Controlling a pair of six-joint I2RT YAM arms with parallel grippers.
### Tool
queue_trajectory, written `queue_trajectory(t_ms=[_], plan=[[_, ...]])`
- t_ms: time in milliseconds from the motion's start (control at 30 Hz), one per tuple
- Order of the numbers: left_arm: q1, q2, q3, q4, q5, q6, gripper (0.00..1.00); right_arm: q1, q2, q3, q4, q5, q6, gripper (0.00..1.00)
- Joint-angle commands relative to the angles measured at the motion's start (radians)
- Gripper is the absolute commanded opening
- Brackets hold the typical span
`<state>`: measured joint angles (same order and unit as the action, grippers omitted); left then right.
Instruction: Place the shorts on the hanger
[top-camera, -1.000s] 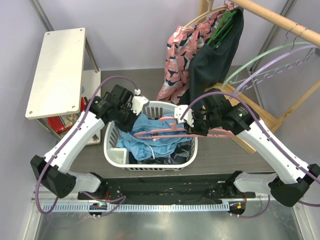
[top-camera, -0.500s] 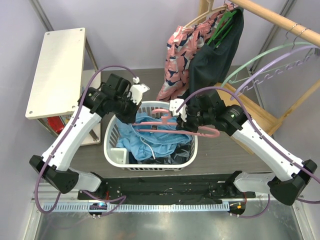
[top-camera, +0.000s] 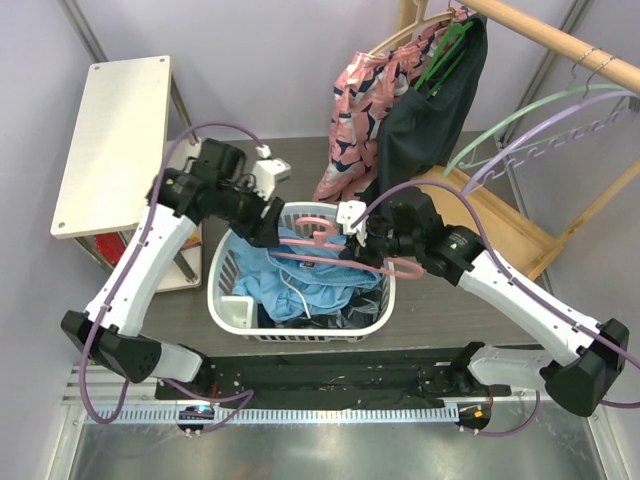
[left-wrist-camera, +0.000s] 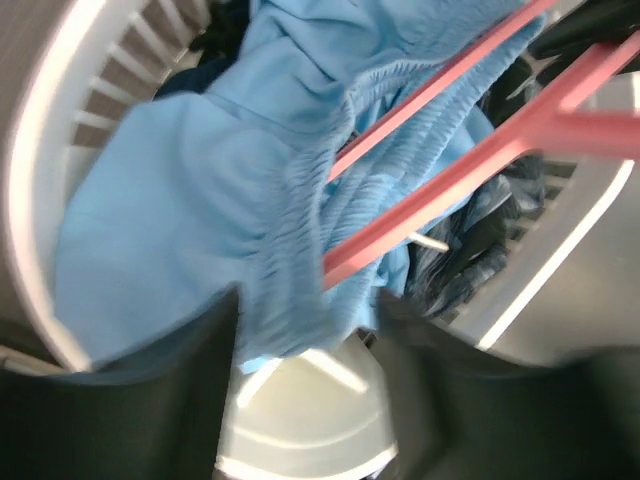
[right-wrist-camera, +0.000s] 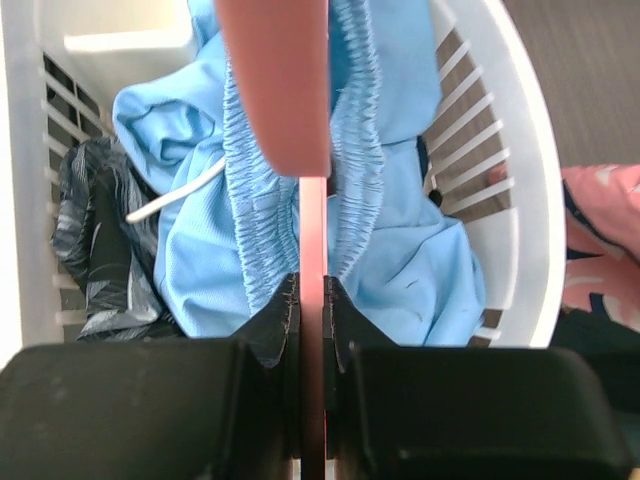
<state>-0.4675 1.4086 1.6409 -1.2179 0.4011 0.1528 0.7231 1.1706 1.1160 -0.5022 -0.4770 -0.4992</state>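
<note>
Right gripper (right-wrist-camera: 312, 300) is clamped tight on the hanger (left-wrist-camera: 440, 190). In my right wrist view the fingers pinch one thin pink bar with no gap showing. From the top camera, the hanger sits over the middle of the white laundry basket (top-camera: 226, 282), hook toward the far rim and long bars running roughly left to right across it.

Left gripper (top-camera: 272, 228) hangs over the far-left part of the basket, right at the hanger's left end. In the left wrist view its fingers are parted about halfway and are not pinching anything. The gathered waistband sits in the gap between them. The frame is blurry, so I can't tell if either finger touches the cloth.

The shorts (right-wrist-camera: 400, 250) are in the basket, bunched up and light blue. The ribbed waistband is lifted toward the hanger. The hanger's two bars pass through the waistband folds, with fabric on both sides of them. The rest of the cloth sags onto the pile below. The white drawstring (right-wrist-camera: 180, 195) trails loose across the blue fabric.

A crinkled black plastic bag lies under and beside the shorts, against the basket wall. The basket stands on the bench (top-camera: 300, 165), between the two arms.
</note>
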Motion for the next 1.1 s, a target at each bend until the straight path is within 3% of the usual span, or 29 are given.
queue_trajectory(t_ms=[0,167,267,533,700,733,900,967,1033,1067], plan=[[0.214,-0.079,0.094,-0.070,0.273,0.282,0.77,0.006,-0.060,-0.011,0.168,-0.046,0.002,0.01],[0.247,-0.189,0.004,-0.184,0.251,0.757,0.81,0.006,-0.081,-0.021,0.163,-0.057,-0.042,0.01],[0.245,-0.247,-0.088,-0.183,0.298,0.919,0.81,0.006,-0.080,-0.004,0.149,-0.061,-0.070,0.01],[0.182,-0.267,-0.203,-0.032,0.323,0.952,0.79,0.004,-0.060,0.060,0.102,-0.126,-0.130,0.01],[0.049,-0.275,-0.274,0.078,0.234,0.885,0.73,0.006,-0.034,0.103,0.102,-0.153,-0.144,0.01],[0.037,-0.293,-0.311,0.113,0.219,0.858,0.70,0.006,-0.029,0.108,0.100,-0.160,-0.147,0.01],[0.006,-0.338,-0.378,0.254,0.208,0.739,0.25,0.006,-0.012,0.137,0.091,-0.178,-0.133,0.01],[0.006,-0.352,-0.382,0.273,0.226,0.682,0.14,0.006,-0.015,0.133,0.094,-0.184,-0.124,0.01],[0.004,-0.365,-0.385,0.300,0.252,0.606,0.14,0.006,-0.012,0.124,0.113,-0.187,-0.101,0.01],[0.004,-0.373,-0.388,0.326,0.252,0.585,0.05,0.007,-0.012,0.120,0.120,-0.189,-0.092,0.01]])
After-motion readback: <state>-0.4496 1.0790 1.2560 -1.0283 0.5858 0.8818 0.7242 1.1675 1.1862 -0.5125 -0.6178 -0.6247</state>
